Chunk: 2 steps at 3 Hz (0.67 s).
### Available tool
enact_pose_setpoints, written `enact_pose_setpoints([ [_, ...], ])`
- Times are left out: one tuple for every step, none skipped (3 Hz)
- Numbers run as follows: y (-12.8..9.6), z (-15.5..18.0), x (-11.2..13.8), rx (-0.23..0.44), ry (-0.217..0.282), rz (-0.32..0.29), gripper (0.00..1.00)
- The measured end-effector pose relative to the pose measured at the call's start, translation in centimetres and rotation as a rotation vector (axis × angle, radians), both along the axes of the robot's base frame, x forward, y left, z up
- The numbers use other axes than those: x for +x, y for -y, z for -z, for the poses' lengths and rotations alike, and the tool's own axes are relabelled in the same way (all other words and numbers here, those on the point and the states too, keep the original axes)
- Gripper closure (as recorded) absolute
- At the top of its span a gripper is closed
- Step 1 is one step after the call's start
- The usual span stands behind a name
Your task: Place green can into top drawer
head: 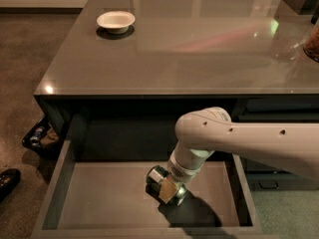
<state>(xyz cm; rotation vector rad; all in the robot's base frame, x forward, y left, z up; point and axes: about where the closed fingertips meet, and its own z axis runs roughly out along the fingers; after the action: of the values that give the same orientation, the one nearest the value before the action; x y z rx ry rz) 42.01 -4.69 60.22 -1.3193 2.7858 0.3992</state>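
The top drawer (107, 195) stands pulled open under the desk, wide and shallow with a flat grey floor. My gripper (169, 189) reaches down into it from the right on a white arm, near the middle right of the drawer. It is opening around the green can (159, 176), which lies on its side with a shiny silver end facing left, at or just above the drawer floor. The arm's wrist is just above the can.
A white bowl (115, 21) sits at the far left of the glossy grey desk top (199, 59). Narrower dark drawers (271, 183) are to the right of the open one. A dark bin (40, 136) and a shoe (9, 180) are on the floor at the left.
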Motion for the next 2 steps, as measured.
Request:
enact_pose_setpoints([
  [0.00,0.00,0.00,0.000,0.000,0.000,0.59],
  [0.00,0.00,0.00,0.000,0.000,0.000,0.36],
])
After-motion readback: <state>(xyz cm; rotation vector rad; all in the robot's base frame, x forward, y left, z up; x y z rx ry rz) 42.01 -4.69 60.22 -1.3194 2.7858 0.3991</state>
